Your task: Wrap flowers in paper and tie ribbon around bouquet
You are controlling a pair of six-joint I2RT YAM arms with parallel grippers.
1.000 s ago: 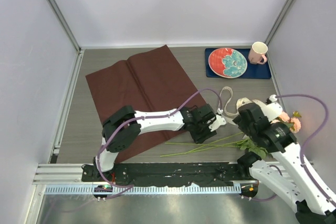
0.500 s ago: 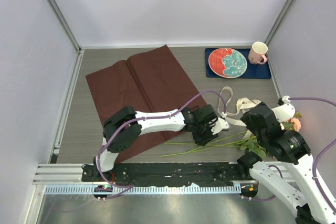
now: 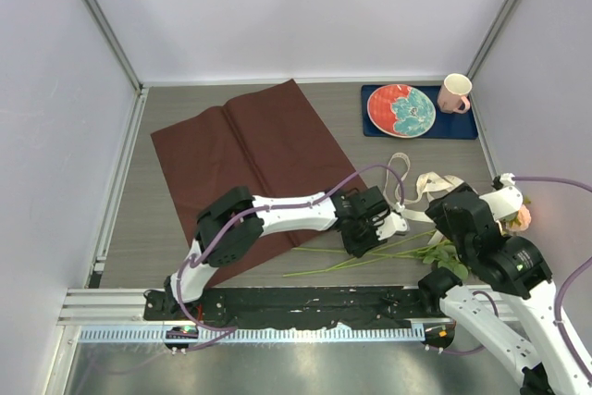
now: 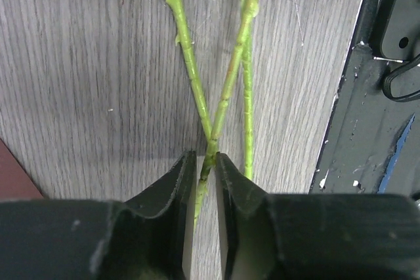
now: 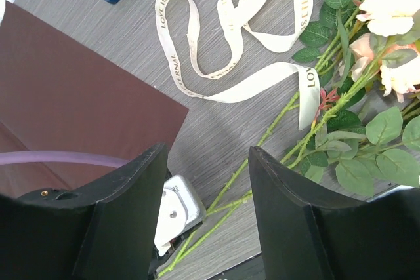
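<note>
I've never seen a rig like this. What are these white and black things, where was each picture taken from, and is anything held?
They are two robot arms bolted to a table. One picture looks down from above; the other two come from cameras on the wrists, so the black shapes at the bottom are each arm's own fingers. On the table lie a dark red paper, a cream ribbon, flowers with long stems, and a plate and mug on a blue mat. The left gripper has one stem between nearly closed jaws; whether it pinches yet is unclear. The right gripper hangs open above the stems, holding nothing.
</note>
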